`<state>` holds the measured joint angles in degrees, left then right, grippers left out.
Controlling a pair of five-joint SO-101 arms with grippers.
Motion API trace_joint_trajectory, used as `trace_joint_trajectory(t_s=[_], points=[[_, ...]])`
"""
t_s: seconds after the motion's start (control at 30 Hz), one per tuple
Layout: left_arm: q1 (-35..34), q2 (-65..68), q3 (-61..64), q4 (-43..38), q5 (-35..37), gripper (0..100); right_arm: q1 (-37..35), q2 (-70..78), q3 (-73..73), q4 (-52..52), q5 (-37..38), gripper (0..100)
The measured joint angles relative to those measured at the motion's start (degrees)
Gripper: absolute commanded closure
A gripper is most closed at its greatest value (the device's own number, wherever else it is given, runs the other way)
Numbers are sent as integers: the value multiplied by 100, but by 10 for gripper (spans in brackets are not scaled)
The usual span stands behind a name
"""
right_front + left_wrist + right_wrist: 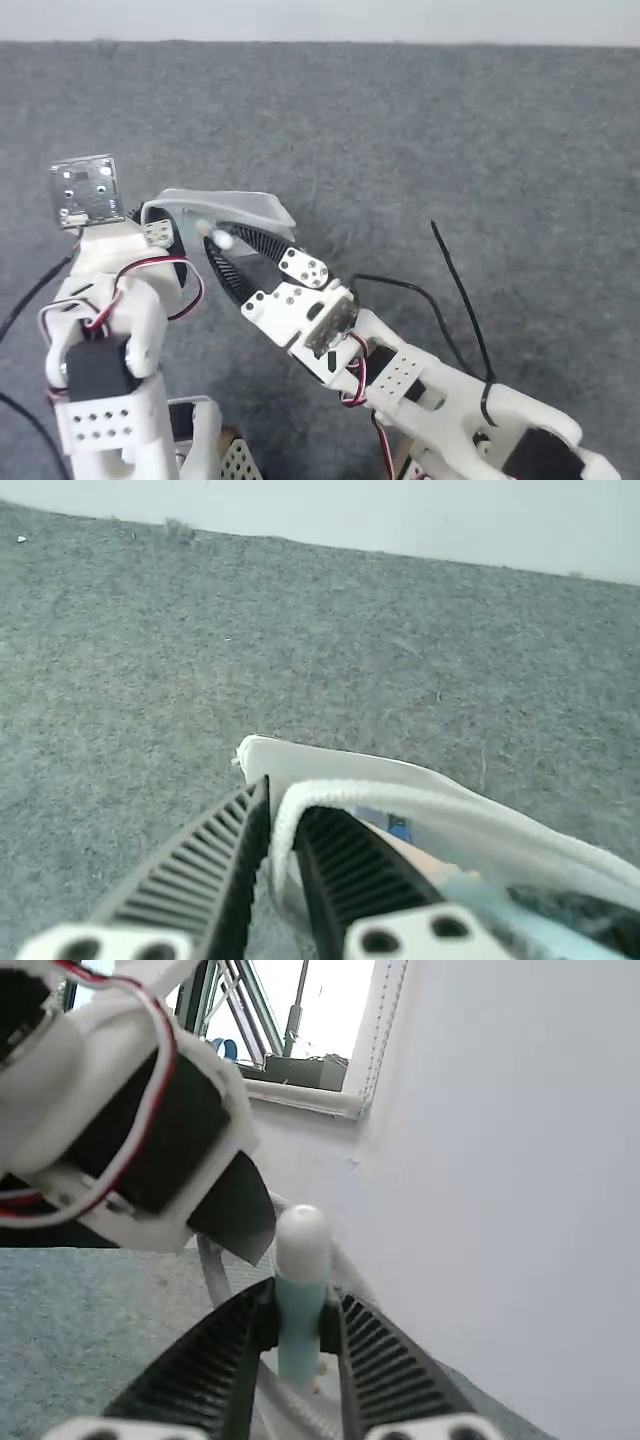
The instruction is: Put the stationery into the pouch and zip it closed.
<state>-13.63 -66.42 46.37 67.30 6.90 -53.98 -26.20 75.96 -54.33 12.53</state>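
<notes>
White soft pouch [240,208] with a corded zip edge, mouth open, something blue showing inside in the left wrist view. Left gripper [278,810] is narrow, its black ribbed fingers [215,855] pinched on the pouch's zip rim at one end, so the pouch body hangs out just past the fingertips, lifted above the grey felt table [450,130]. Pale blue stick with white rounded cap [300,1250] sits upright between the right gripper [300,1312] fingers, clamped on its blue barrel with the cap poking out beyond the tips. In the high view the right gripper [228,246] has the cap [222,239] right at the pouch opening, just under the pouch's upper flap and near the left gripper [152,215]; touching or not, cannot tell. Left arm's white servo body [130,1150] stands close behind the stick. Black cable [455,280] trails beside the right arm. Window [300,1000] and white wall [500,1160] lie beyond.
</notes>
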Motion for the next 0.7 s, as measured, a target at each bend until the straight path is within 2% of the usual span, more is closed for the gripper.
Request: trace_joint_trajectory(t_s=[0.13,0.33,0.7], points=[[-18,0,97,0,0,985,0,-18,-18,246,88,957],[-26,0,149,0,0,985,-9,-44,-18,343,97,712],[9,0,149,0,0,985,-18,-53,-18,343,114,775]])
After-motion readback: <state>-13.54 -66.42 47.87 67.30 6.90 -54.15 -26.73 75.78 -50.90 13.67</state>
